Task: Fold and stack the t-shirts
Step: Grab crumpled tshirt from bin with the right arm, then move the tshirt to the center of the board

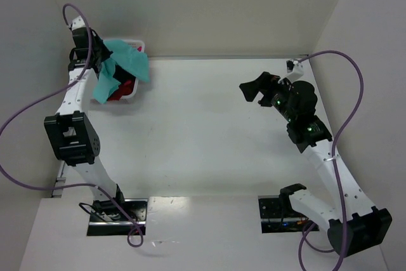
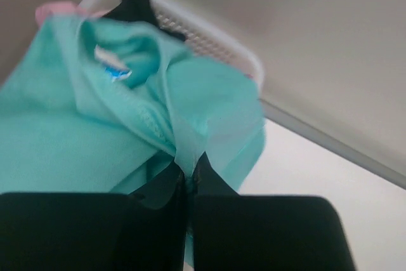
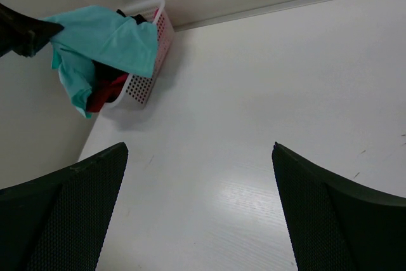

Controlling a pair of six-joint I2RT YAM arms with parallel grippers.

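Observation:
A teal-green t-shirt (image 1: 124, 61) hangs over the white basket (image 1: 136, 45) at the table's far left corner. My left gripper (image 1: 100, 61) is shut on a fold of it. In the left wrist view the teal cloth (image 2: 95, 138) bunches into the pinch of the gripper (image 2: 189, 164), and its small white neck label (image 2: 109, 61) shows. A black t-shirt (image 2: 136, 4) pokes up behind it. A pink-red t-shirt (image 1: 125, 88) lies in the basket under the teal one; the right wrist view shows it as well (image 3: 104, 96). My right gripper (image 1: 252, 89) hovers open over the table's right side, nothing between its fingers (image 3: 70, 214).
The basket (image 3: 152, 49) stands against the back and left walls. White tabletop (image 1: 209, 131) spreads between the two arms. Purple cables loop beside each arm.

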